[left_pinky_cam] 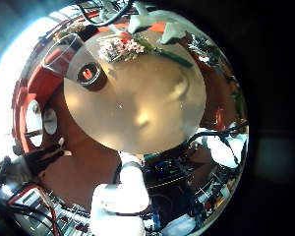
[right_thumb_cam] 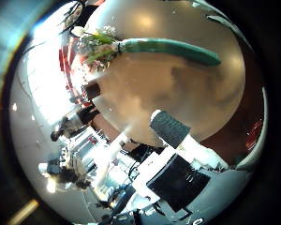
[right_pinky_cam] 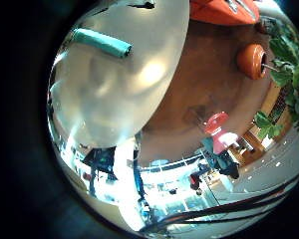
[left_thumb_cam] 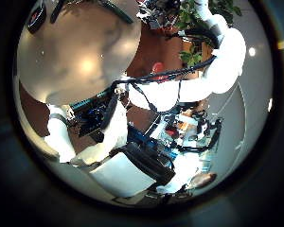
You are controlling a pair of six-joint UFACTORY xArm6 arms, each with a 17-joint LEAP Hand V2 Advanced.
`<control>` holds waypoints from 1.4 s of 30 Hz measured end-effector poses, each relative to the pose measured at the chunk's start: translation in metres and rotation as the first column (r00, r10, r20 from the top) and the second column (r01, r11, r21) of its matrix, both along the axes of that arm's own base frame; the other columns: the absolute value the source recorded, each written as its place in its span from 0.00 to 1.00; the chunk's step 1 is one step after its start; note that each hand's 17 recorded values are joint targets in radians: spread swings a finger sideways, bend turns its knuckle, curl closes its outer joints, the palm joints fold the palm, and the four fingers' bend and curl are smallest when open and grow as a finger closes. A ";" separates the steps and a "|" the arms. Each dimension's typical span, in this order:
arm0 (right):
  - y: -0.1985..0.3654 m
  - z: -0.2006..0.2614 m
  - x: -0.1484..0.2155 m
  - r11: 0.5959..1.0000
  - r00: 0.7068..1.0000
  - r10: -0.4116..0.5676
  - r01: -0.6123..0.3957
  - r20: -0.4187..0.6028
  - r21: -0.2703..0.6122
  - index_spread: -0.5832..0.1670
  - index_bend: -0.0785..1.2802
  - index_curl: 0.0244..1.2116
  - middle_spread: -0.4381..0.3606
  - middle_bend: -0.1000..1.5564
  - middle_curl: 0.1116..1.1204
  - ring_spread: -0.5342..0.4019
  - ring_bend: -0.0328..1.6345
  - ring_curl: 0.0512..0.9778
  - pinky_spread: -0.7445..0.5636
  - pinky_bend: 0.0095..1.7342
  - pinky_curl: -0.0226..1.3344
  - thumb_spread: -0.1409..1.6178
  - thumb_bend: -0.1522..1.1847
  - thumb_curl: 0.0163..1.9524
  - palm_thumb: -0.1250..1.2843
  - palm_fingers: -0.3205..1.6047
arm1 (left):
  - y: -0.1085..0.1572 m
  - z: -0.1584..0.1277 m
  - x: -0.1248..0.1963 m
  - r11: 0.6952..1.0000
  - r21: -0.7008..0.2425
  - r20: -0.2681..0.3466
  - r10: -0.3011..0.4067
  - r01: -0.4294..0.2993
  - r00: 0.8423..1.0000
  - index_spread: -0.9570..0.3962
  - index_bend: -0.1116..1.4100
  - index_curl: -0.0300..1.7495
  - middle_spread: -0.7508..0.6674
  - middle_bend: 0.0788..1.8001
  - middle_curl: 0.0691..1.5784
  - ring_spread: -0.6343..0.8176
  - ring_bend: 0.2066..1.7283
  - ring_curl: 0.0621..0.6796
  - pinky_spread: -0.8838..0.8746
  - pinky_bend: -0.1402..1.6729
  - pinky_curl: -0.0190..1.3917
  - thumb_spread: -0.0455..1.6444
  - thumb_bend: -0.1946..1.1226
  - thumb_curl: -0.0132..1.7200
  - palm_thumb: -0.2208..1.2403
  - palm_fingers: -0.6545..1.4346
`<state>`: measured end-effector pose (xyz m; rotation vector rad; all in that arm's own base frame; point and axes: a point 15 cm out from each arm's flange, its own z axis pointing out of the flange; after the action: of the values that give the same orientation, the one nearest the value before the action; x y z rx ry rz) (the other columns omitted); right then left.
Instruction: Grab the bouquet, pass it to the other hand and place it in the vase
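Observation:
The bouquet lies flat on the round pale table, with pale flowers at one end and a long green wrapped stem. Nothing holds it. The left little finger side palm view shows the bouquet beside a clear glass cylindrical vase that stands upright on the table. The stem's end shows in the right little finger side palm view. My right hand is above the table close to the stem, one finger straight. My left hand is higher over the table, fingers relaxed.
An orange pot and green plants stand on the floor beyond the table. White round stools stand beyond the table's edge. A white robot arm rises beside the table. The table's middle is bare.

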<state>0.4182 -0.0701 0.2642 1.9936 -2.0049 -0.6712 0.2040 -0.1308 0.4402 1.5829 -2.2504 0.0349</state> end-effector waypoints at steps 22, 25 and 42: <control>0.024 -0.078 0.030 0.999 0.999 0.009 -0.011 -0.041 -0.043 0.51 0.19 0.27 0.51 0.27 0.31 0.47 0.44 0.26 0.70 0.32 0.20 0.62 0.10 0.26 0.72 0.30 | 0.002 -0.010 0.010 1.000 0.011 -0.028 -0.025 0.025 0.999 0.74 0.20 0.24 0.77 0.08 0.20 0.81 0.14 0.21 0.80 0.17 0.17 0.70 0.13 0.20 0.41 0.40; 0.023 -0.082 0.035 0.999 1.000 0.002 -0.003 -0.028 -0.048 0.51 0.19 0.27 0.50 0.28 0.32 0.47 0.44 0.26 0.70 0.31 0.19 0.61 0.10 0.26 0.73 0.30 | 0.005 -0.010 0.013 1.000 0.013 -0.025 -0.025 0.025 0.999 0.74 0.20 0.24 0.77 0.07 0.20 0.81 0.14 0.21 0.80 0.17 0.17 0.70 0.13 0.20 0.41 0.40; 0.025 -0.108 0.041 0.994 0.996 0.044 -0.051 -0.074 -0.094 0.37 0.18 0.29 0.32 0.38 0.42 0.28 0.62 0.37 0.37 0.44 0.19 0.60 0.10 0.29 0.74 0.57 | 0.011 -0.014 0.018 0.999 0.021 -0.034 -0.027 0.028 0.999 0.74 0.20 0.24 0.78 0.07 0.19 0.81 0.13 0.22 0.80 0.17 0.17 0.70 0.13 0.20 0.41 0.40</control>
<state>0.4594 -0.0455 0.1558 1.9279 -1.9057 -0.6146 0.2224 -0.1196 0.4260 1.5515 -2.2534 -0.0241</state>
